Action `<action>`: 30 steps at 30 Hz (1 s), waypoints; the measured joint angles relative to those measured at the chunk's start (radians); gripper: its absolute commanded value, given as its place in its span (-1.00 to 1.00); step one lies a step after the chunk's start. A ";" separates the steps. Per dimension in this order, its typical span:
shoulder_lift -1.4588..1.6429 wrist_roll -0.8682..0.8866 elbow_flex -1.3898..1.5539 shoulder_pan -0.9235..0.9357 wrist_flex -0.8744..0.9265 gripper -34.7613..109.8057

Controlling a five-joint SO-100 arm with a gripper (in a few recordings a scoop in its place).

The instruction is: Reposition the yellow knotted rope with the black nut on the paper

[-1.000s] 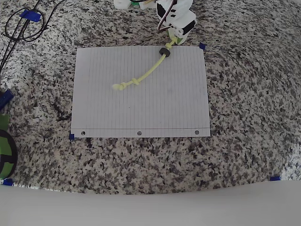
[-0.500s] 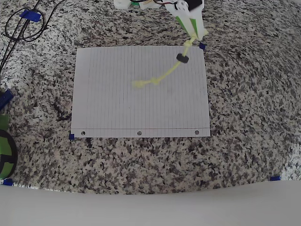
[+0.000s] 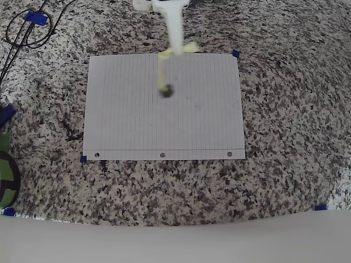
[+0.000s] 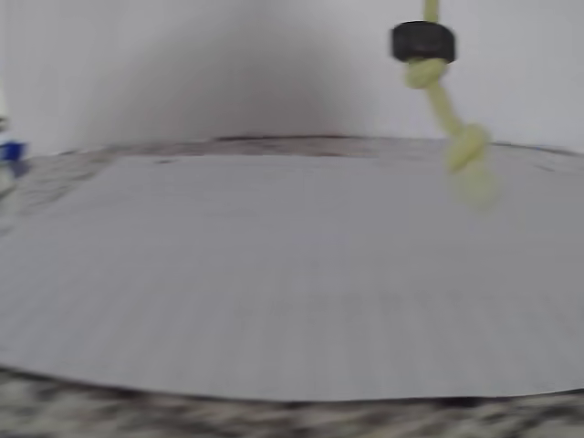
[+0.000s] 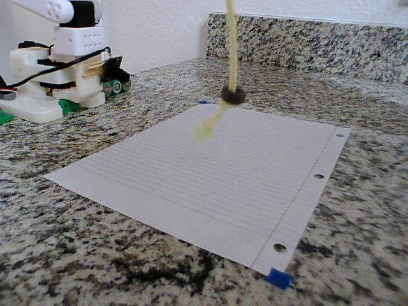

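The yellow knotted rope (image 3: pixel 160 71) hangs in the air above the far half of the paper (image 3: pixel 126 120). My gripper (image 3: pixel 176 47) is shut on the rope's upper end at the paper's far edge, blurred by motion. The black nut (image 3: pixel 165 92) has slid down the rope and rests on the lower knots. In the wrist view the nut (image 4: pixel 423 41) sits at the top right, and the knotted tail (image 4: pixel 467 151) dangles under it above the paper (image 4: pixel 274 274). From the fixed view the rope (image 5: pixel 232 44) drops from the top edge to the nut (image 5: pixel 233 95), clear of the paper (image 5: pixel 255 172).
The granite counter (image 3: pixel 285 164) surrounds the taped sheet. Black cables (image 3: pixel 27 27) loop at the far left corner in the overhead view. A green and black object (image 3: pixel 5 175) lies at the left edge. The arm's white base (image 5: pixel 57 76) stands beyond the paper, before a white wall.
The gripper swung from the paper's far right corner leftward to mid-edge, lifting the rope off the sheet. The nut slid down to the lower knots.
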 measured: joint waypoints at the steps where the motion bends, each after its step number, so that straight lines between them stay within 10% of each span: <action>1: -0.009 0.000 0.000 0.044 -0.012 -0.52; 17: -0.124 0.160 0.057 0.494 -0.034 -0.52; 30: -0.061 0.265 0.287 0.255 -0.052 -0.52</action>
